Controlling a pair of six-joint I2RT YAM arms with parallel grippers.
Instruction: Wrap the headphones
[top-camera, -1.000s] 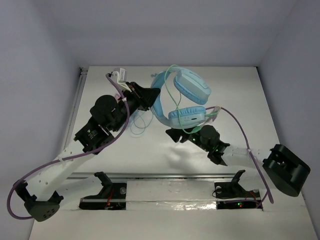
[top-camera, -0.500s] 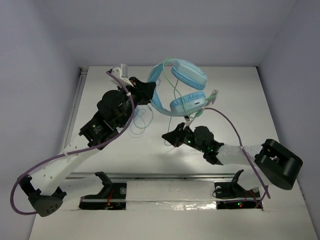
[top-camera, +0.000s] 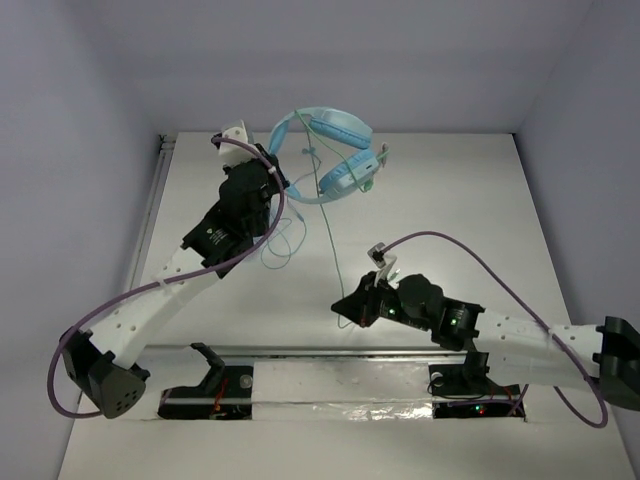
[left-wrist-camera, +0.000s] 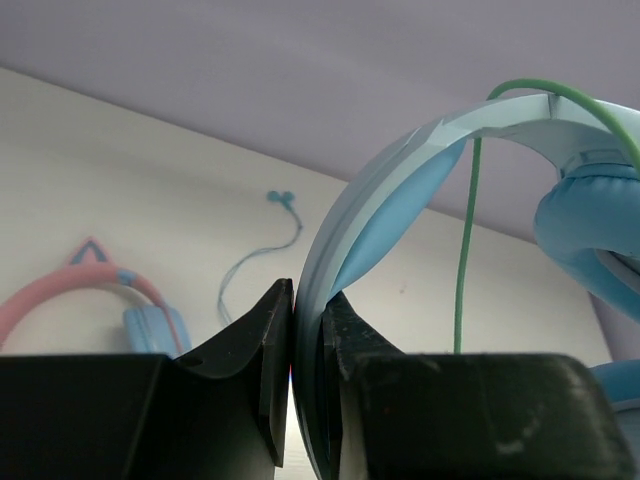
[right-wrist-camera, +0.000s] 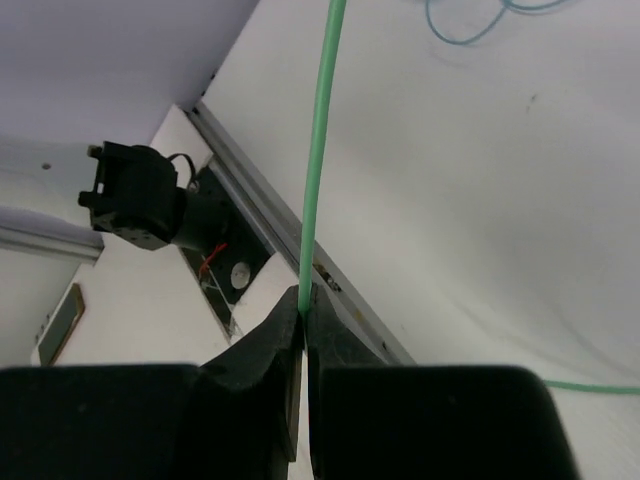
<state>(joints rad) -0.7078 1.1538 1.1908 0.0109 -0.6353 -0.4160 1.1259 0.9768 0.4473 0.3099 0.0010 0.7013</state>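
Note:
The light-blue headphones (top-camera: 335, 150) hang in the air over the far middle of the table. My left gripper (top-camera: 281, 180) is shut on their headband (left-wrist-camera: 400, 170), which sits pinched between the fingers of the left gripper (left-wrist-camera: 305, 315); one padded cup (left-wrist-camera: 590, 230) shows at the right. The thin pale-green cable (top-camera: 329, 235) runs taut from the cups down to my right gripper (top-camera: 342, 308) near the front rail. In the right wrist view the right gripper (right-wrist-camera: 303, 300) is shut on the cable (right-wrist-camera: 320, 150).
A thin blue earbud wire (top-camera: 279, 250) lies looped on the table beside the left arm. Pink cat-ear headphones (left-wrist-camera: 90, 290) rest on the table in the left wrist view. The metal front rail (right-wrist-camera: 260, 215) and an arm base mount (right-wrist-camera: 135, 195) lie just below the right gripper.
The left arm has moved the headphones down and toward the far left. The right gripper has shut on the green cable and drawn it toward the near rail, pulling it taut.

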